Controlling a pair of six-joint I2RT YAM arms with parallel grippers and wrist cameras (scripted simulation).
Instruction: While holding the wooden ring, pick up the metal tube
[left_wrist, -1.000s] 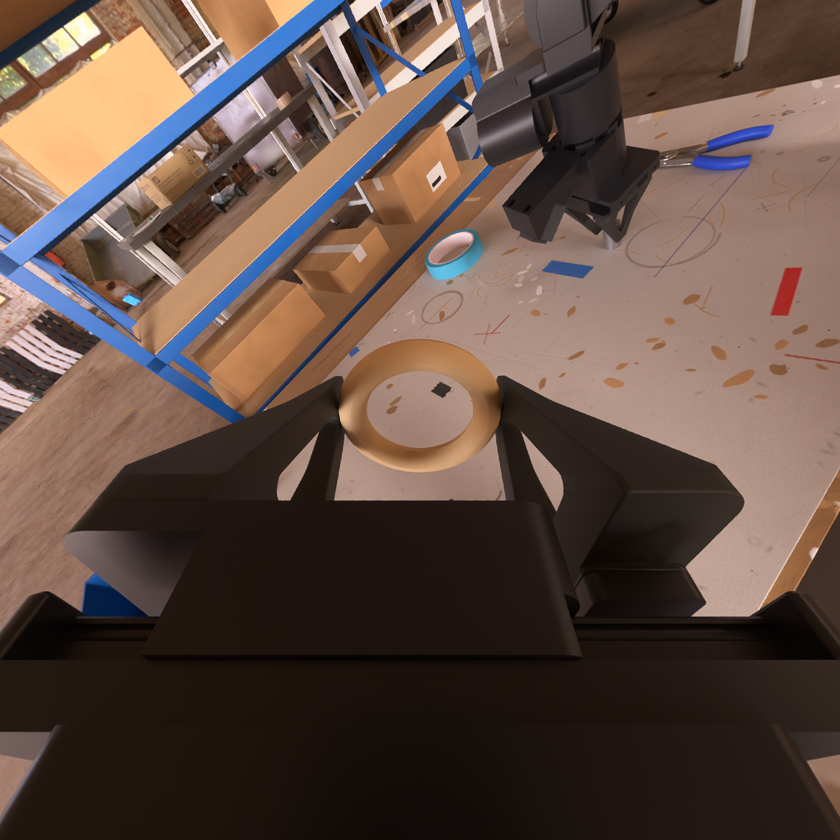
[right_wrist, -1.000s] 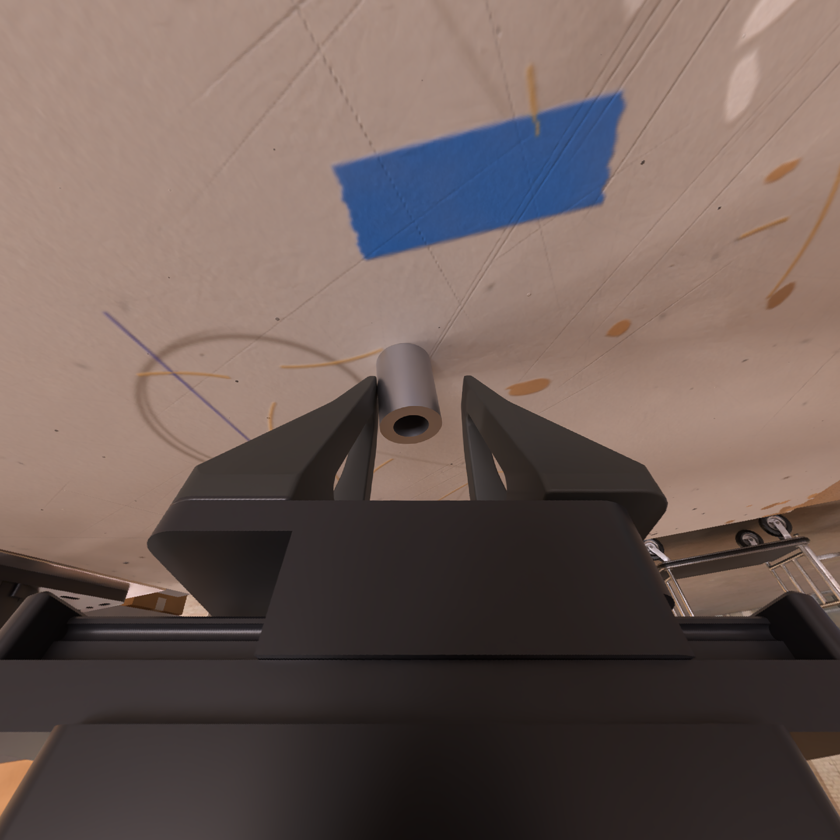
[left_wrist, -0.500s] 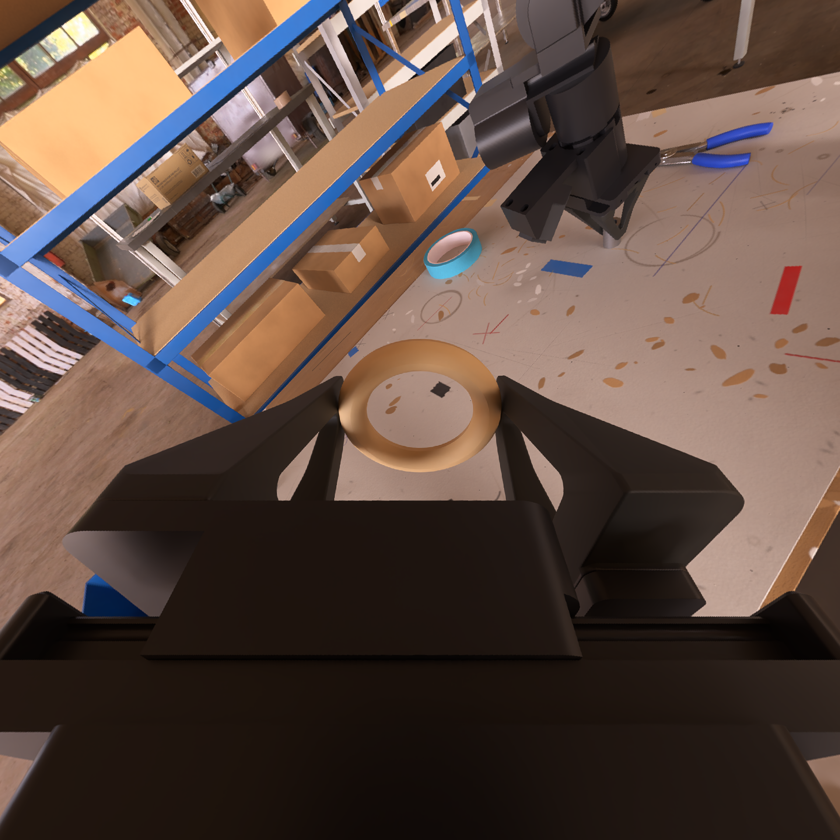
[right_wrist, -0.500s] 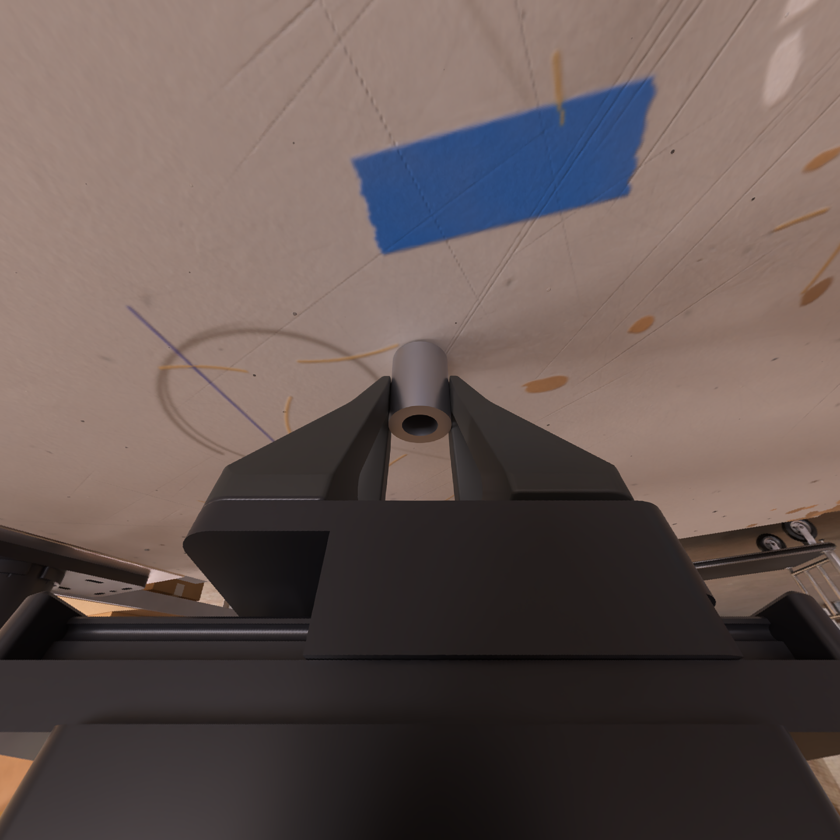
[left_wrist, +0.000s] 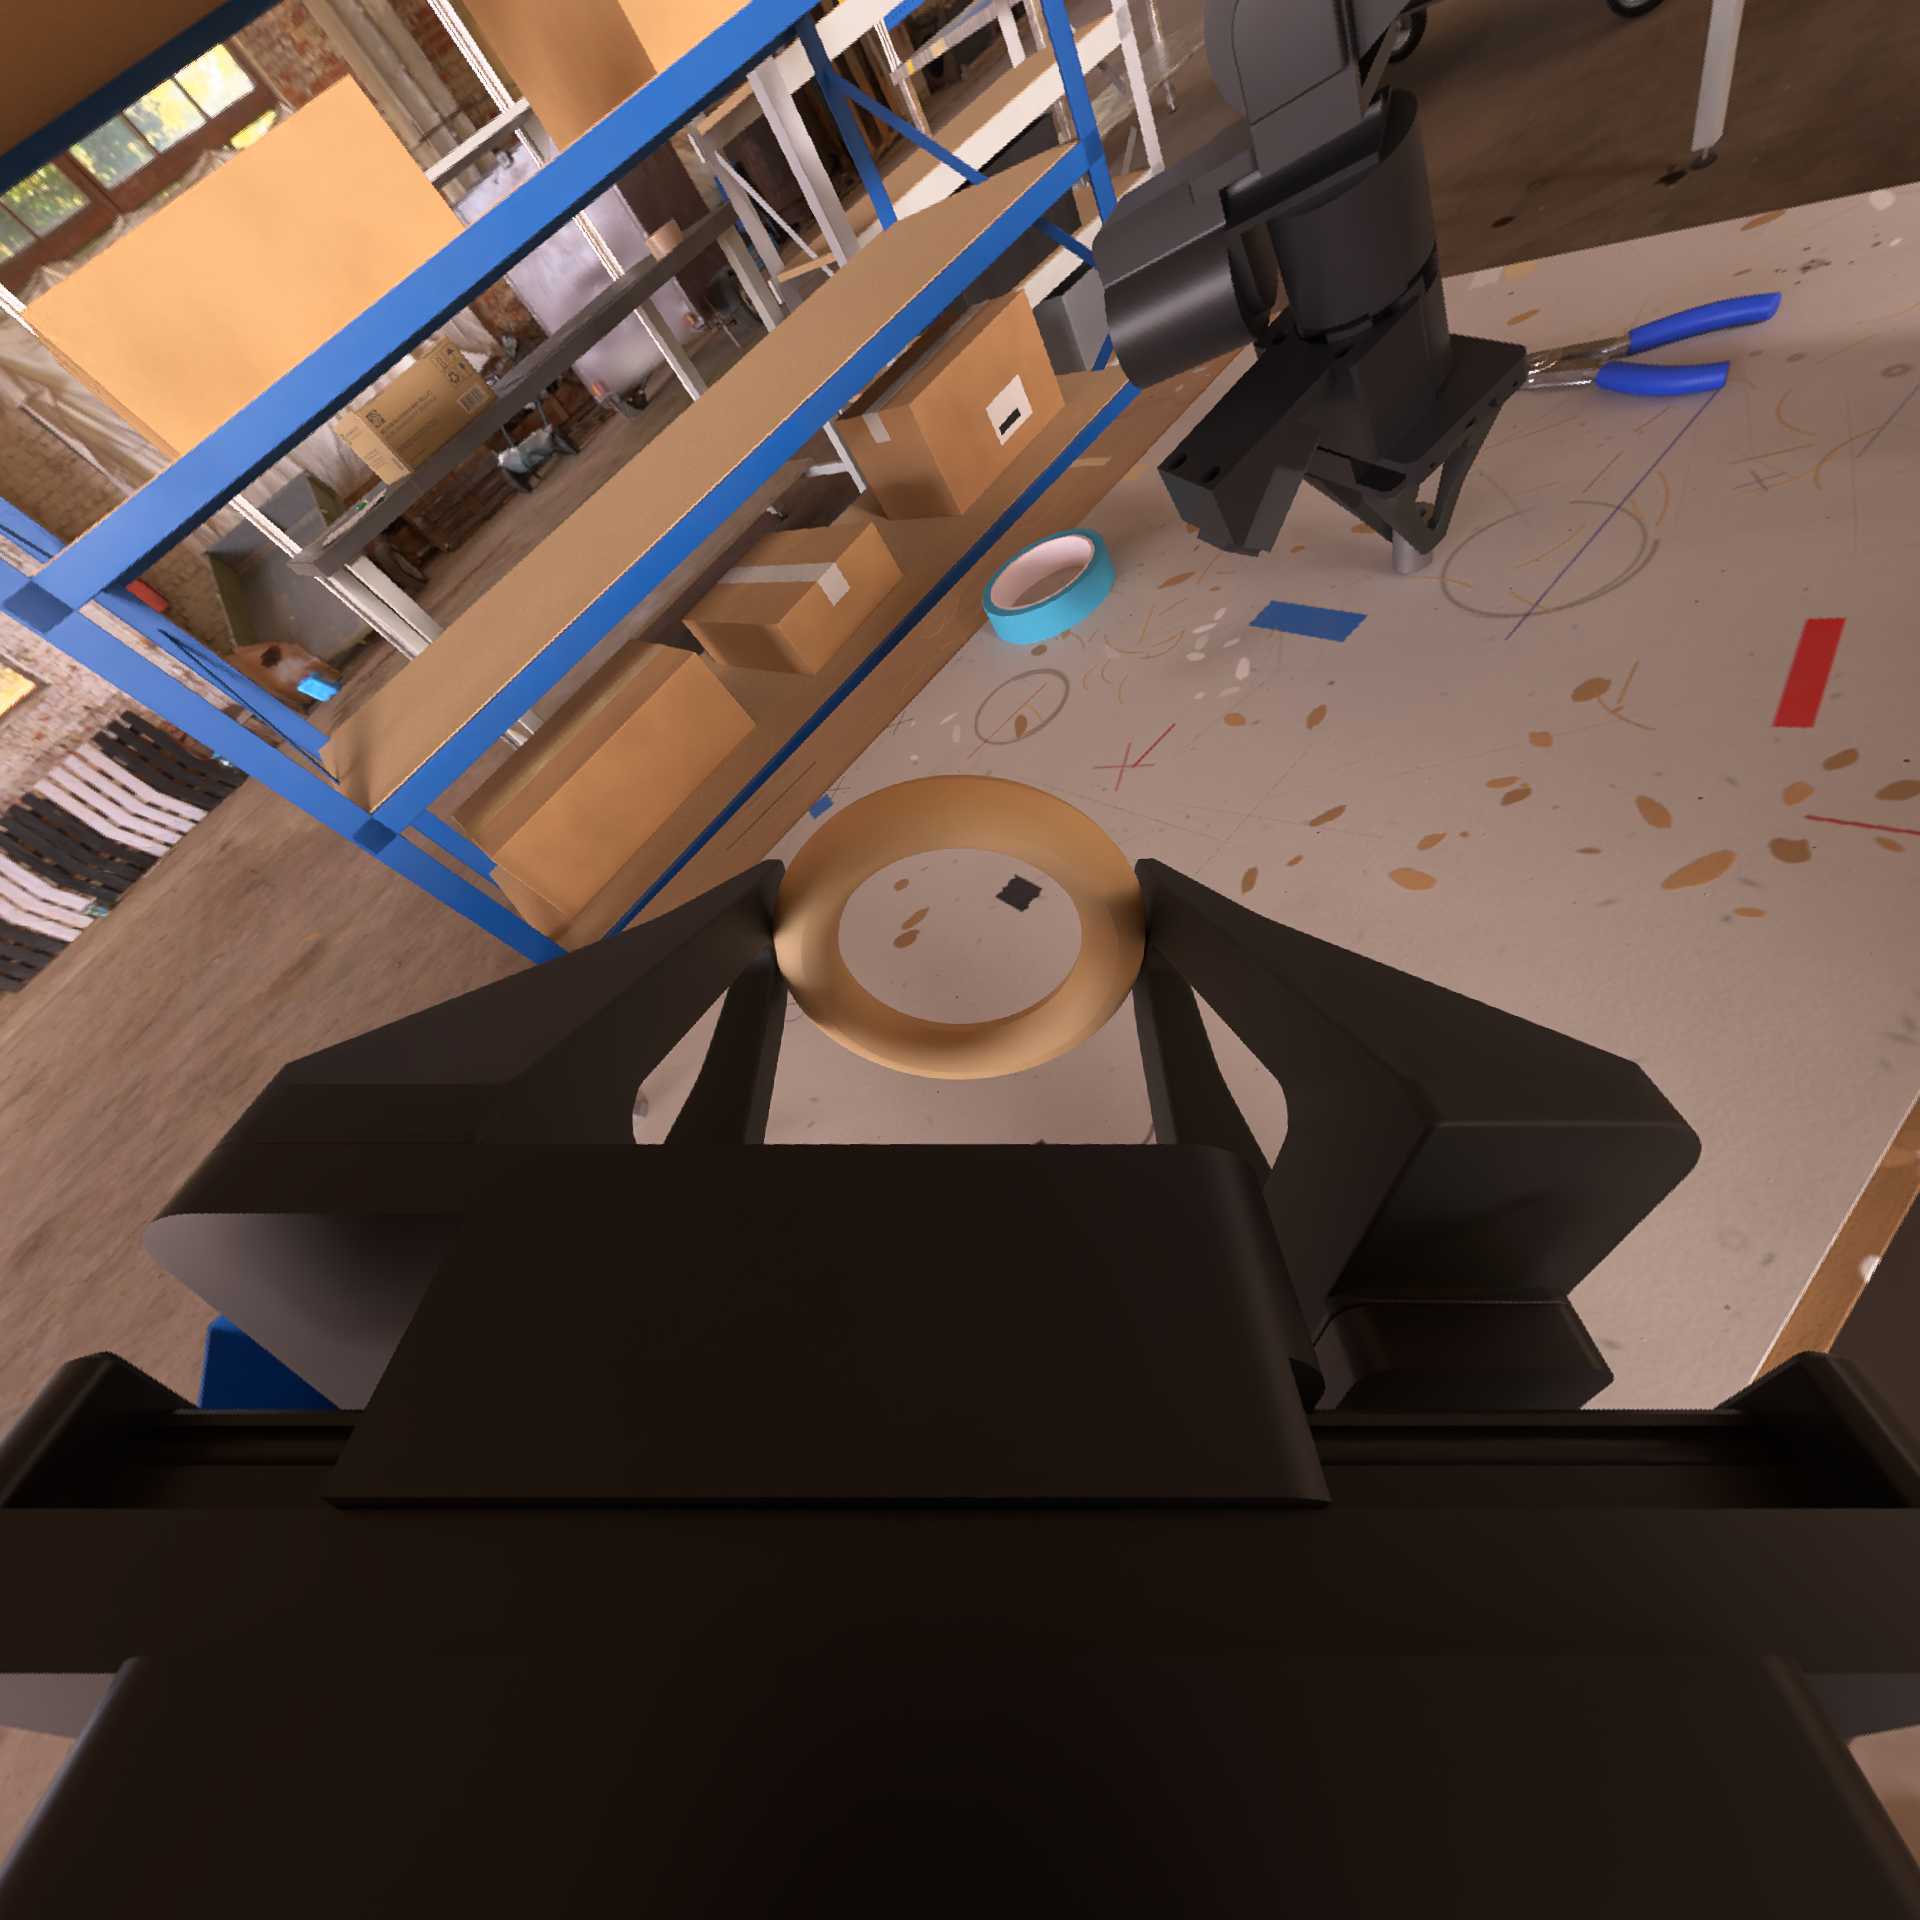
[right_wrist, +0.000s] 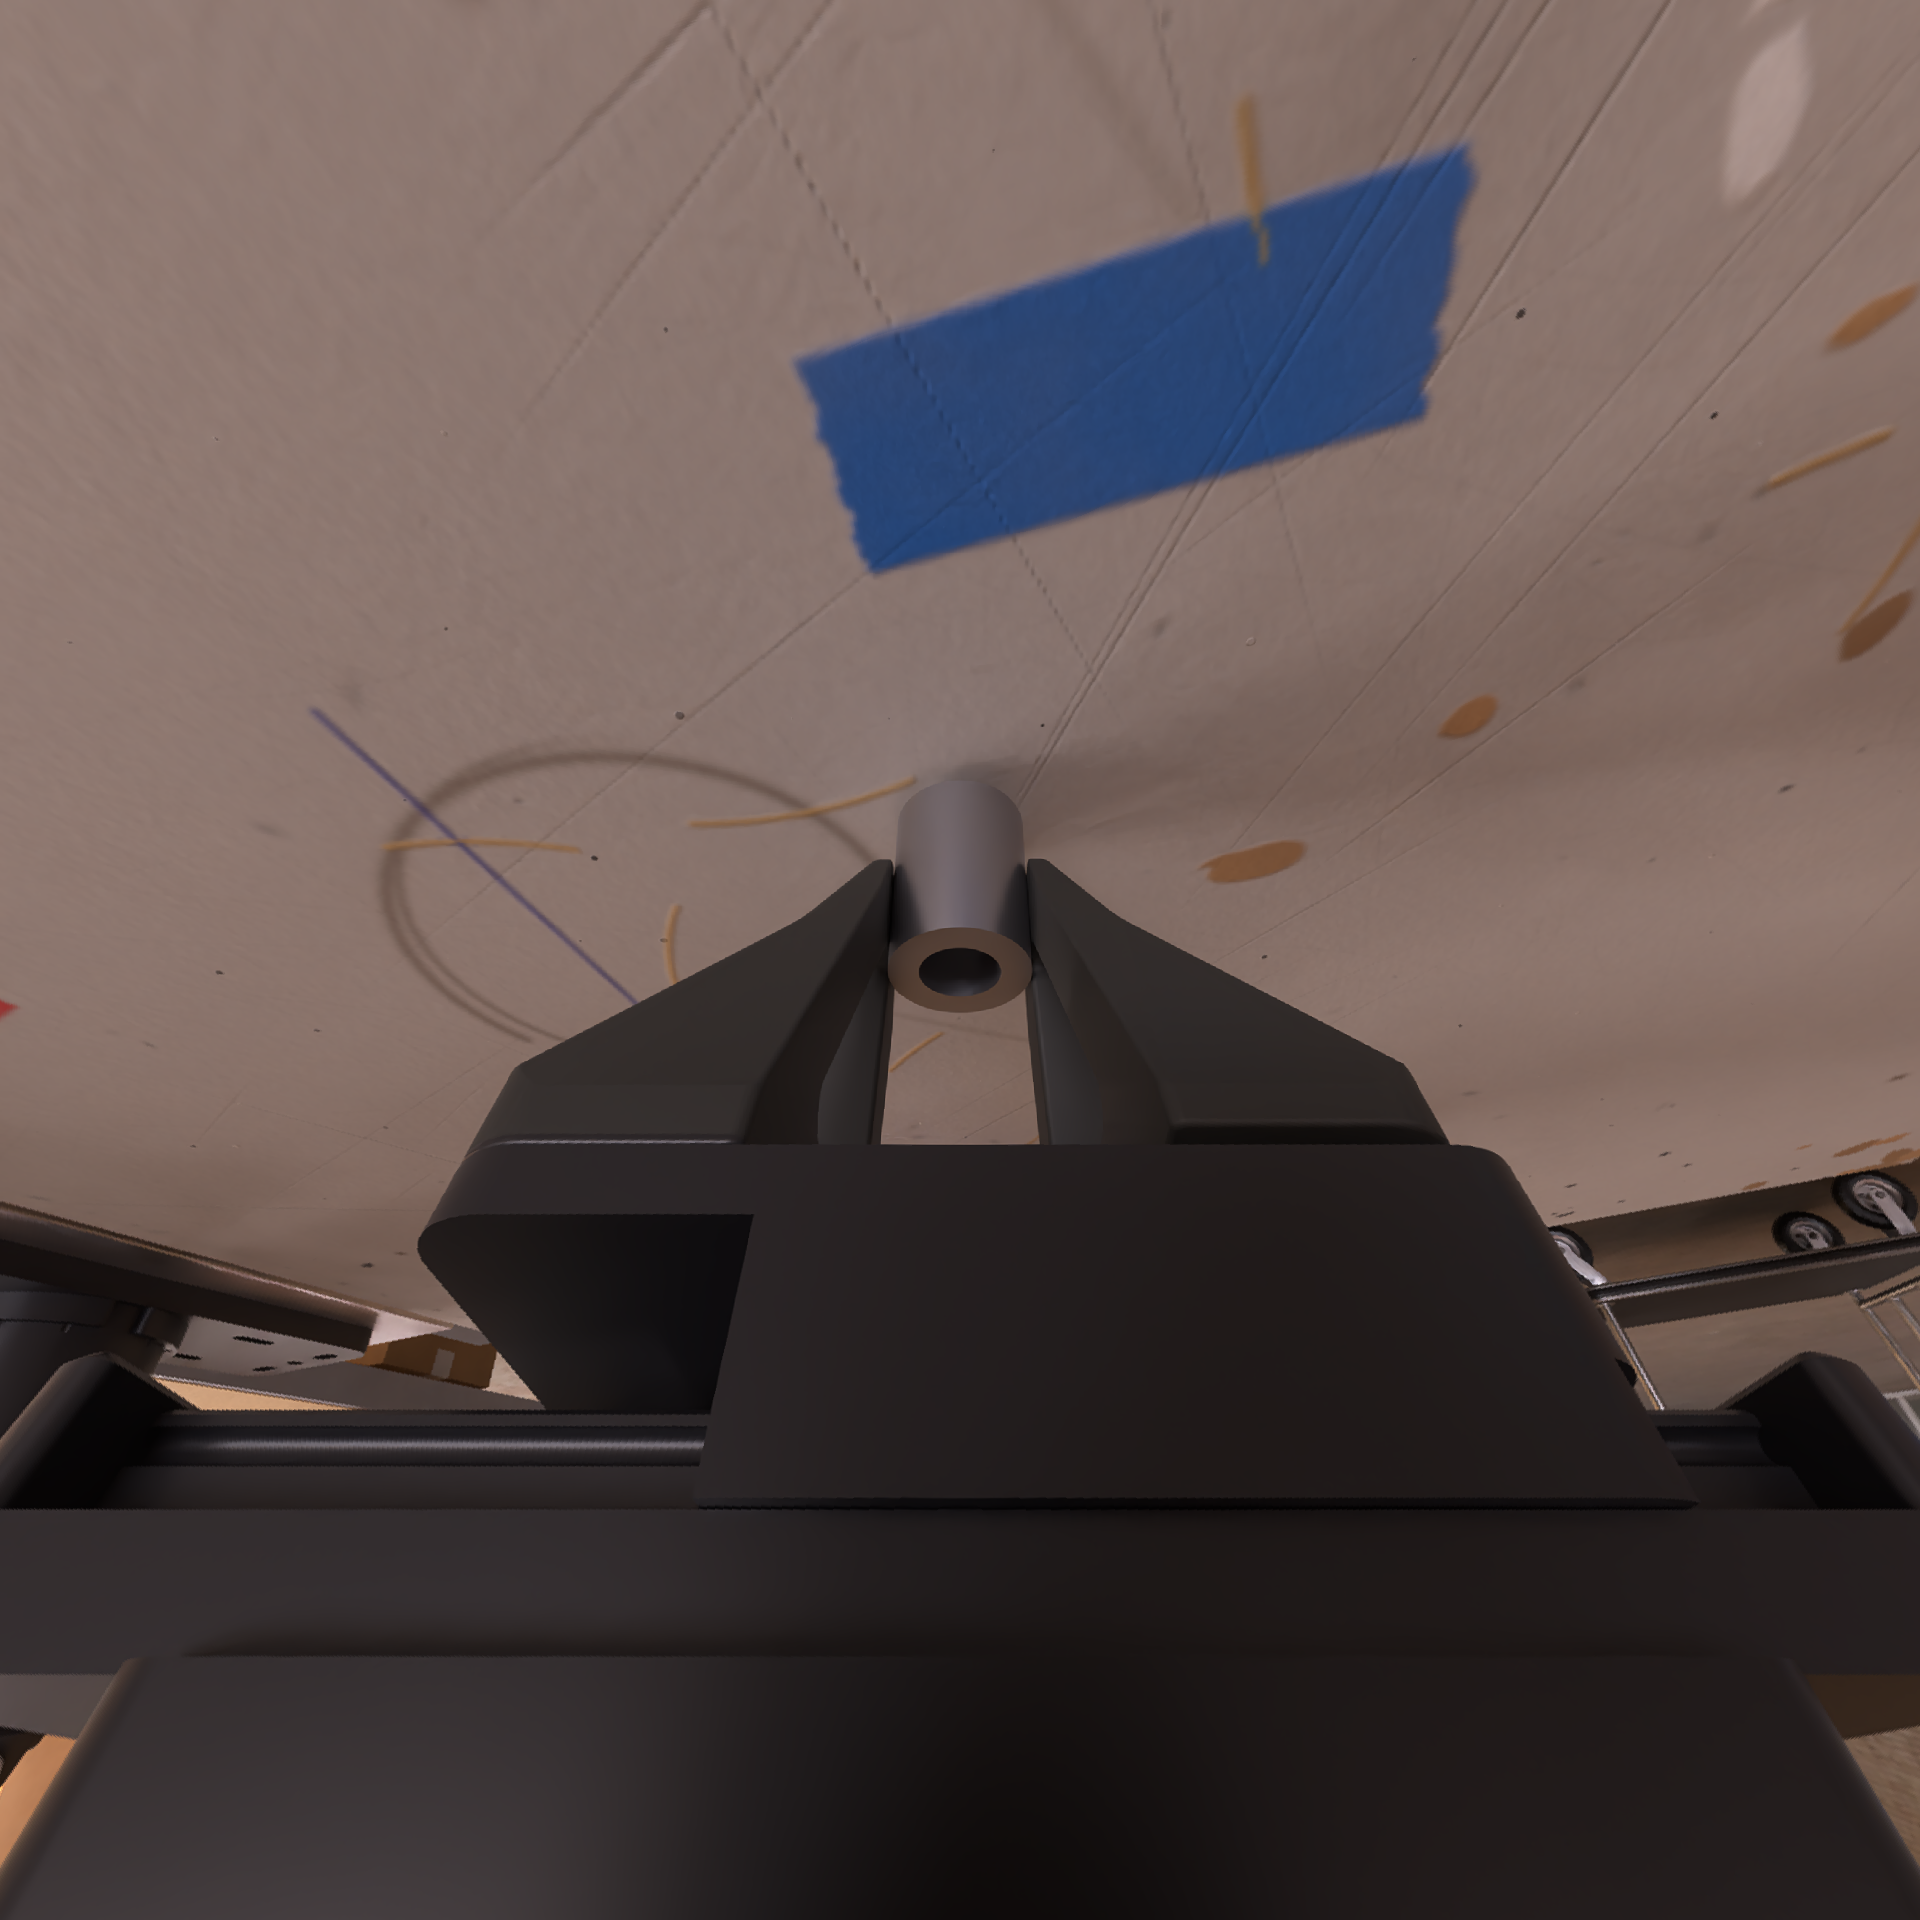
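Observation:
My left gripper (left_wrist: 958, 914) is shut on the wooden ring (left_wrist: 831, 997), a tan ring held by its outer edge above the table. My right gripper (right_wrist: 960, 883) is shut on the metal tube (right_wrist: 958, 873), a short grey hollow cylinder clamped between both fingers and pointing down at the table. In the left wrist view the right gripper (left_wrist: 1405, 540) stands far off with the tube's lower end (left_wrist: 1407, 561) showing under its fingers, close above the table.
A cyan tape roll (left_wrist: 1047, 601) lies near the table's left edge. Blue-handled pliers (left_wrist: 1652, 348) lie behind the right arm. Blue tape patch (right_wrist: 1132, 374) and red tape strip (left_wrist: 1808, 670) mark the table. Blue shelving (left_wrist: 665, 436) with cardboard boxes stands beyond the edge.
My right gripper's fingers closed onto the metal tube, and the table looks slightly farther from it. My left gripper kept the ring and stayed still.

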